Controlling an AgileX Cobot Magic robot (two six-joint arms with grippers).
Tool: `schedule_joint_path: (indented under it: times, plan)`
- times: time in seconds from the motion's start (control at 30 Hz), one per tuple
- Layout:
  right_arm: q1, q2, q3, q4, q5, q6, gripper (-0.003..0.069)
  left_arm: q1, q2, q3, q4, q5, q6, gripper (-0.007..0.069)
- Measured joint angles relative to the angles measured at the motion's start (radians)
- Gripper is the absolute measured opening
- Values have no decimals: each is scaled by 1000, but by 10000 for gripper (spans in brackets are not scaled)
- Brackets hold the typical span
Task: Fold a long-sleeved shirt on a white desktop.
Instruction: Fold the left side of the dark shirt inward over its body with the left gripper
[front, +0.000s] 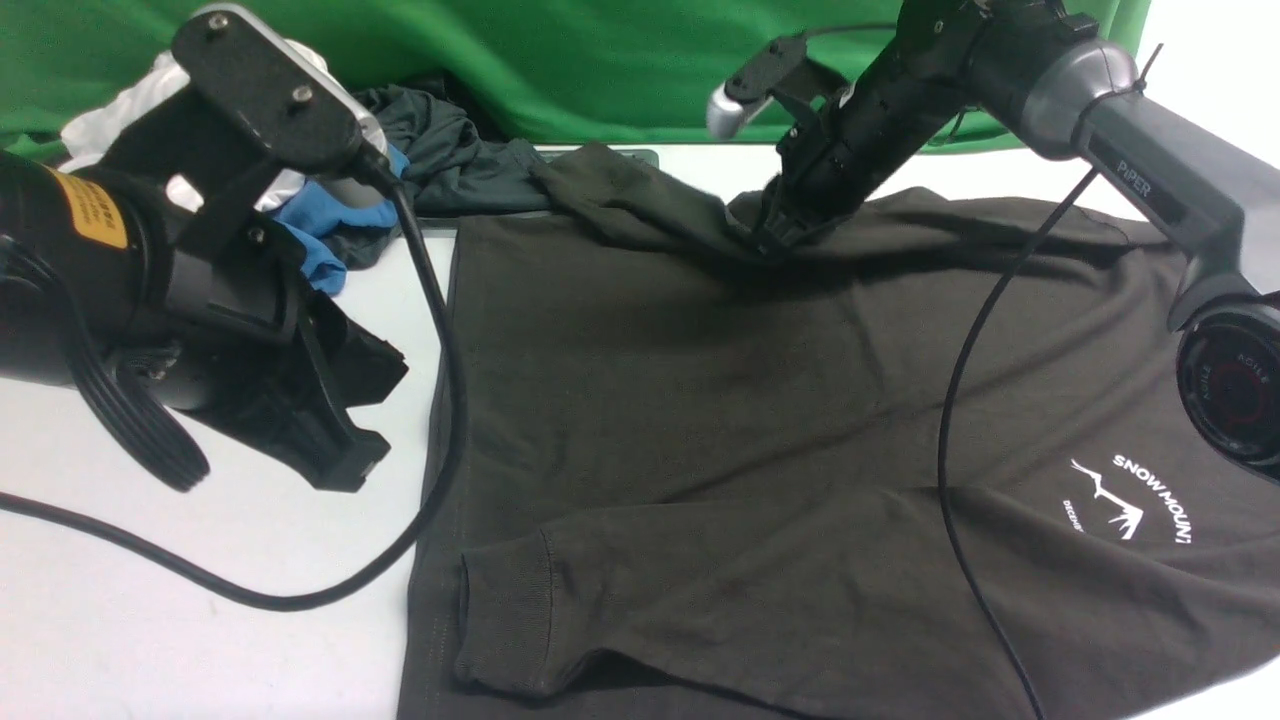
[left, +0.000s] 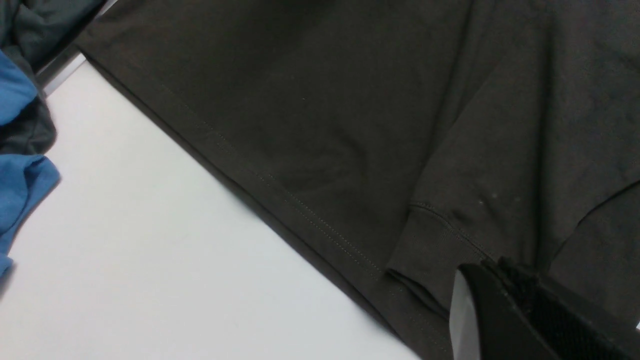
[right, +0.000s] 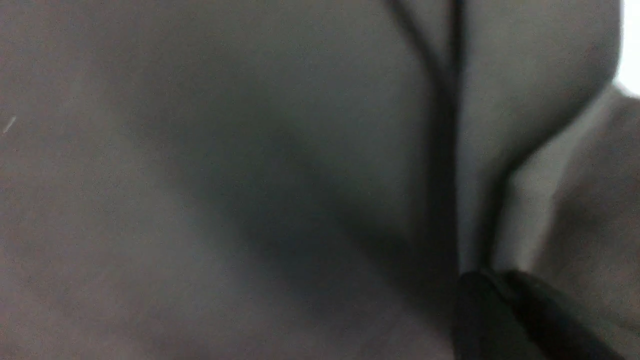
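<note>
The long-sleeved shirt (front: 700, 400) lies spread over the white desktop (front: 150, 640), dark brownish-black, with its white mountain logo (front: 1130, 500) at the right. One sleeve is folded across the near part, its ribbed cuff (front: 505, 610) near the hem. My right gripper (front: 778, 235) is down at the shirt's far edge, shut on a bunched ridge of the far sleeve. The right wrist view is filled with the shirt's fabric (right: 150, 200) around its closed fingertips (right: 480, 282). My left gripper (front: 348, 468) hovers shut and empty above the table beside the hem, and its wrist view shows the cuff (left: 430, 245).
A heap of clothes sits at the back left: a blue garment (front: 320, 235), a white one (front: 130, 105) and a dark grey-green one (front: 450, 150). The green backdrop (front: 600, 60) hangs behind. The left arm's cable (front: 440, 400) loops along the hem. The right arm's cable (front: 960, 400) hangs over the shirt.
</note>
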Motion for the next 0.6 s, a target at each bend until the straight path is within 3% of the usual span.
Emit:
schedule_joint_path:
  times: [0.07,0.1,0.17,0.27,0.37,0.6]
  plan:
    - [0,0,0,1,27,2,197,0,0,0,0,0,0,18]
    - [0,-1,0,3,39,17,304,0,0,0,0,-3,0,18]
    - [0,-6,0,11,45,25,424,0,0,0,0,-4,0,18]
    - [0,-24,0,38,43,21,517,0,0,0,0,-4,0,18]
    - [0,-56,-1,92,-75,39,540,0,0,0,0,-4,-1,18]
    - [3,2,-3,77,-368,114,533,0,0,0,0,-4,-1,18]
